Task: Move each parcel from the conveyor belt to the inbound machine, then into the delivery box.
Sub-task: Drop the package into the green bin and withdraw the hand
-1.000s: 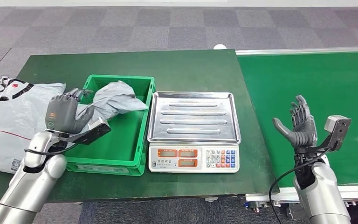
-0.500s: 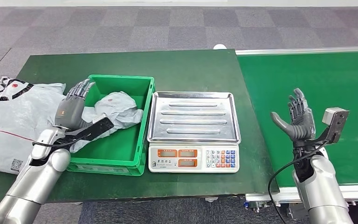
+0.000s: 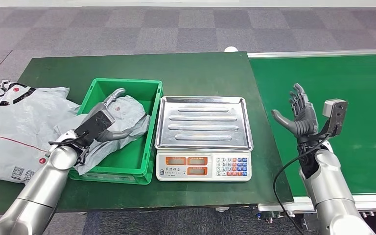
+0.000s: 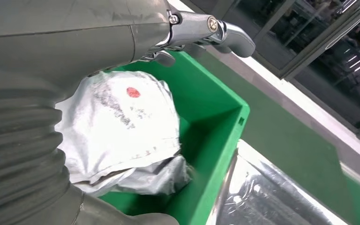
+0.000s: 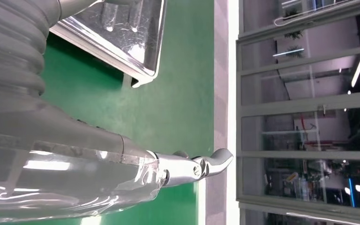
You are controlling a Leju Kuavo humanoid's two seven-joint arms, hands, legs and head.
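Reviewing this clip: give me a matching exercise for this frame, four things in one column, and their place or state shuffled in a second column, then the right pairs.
Things:
1. grey parcel
2. scale tray
3. right hand
4. large printed mailer bag

Places or states:
A. bare and shiny, nothing on it
B. lying on the table outside the crate, on the far-left side
C. raised over the conveyor belt, fingers apart, holding nothing
D. lying inside the green crate, with the left hand over it

Pairs: 1-D, 2-A, 3-C, 4-B
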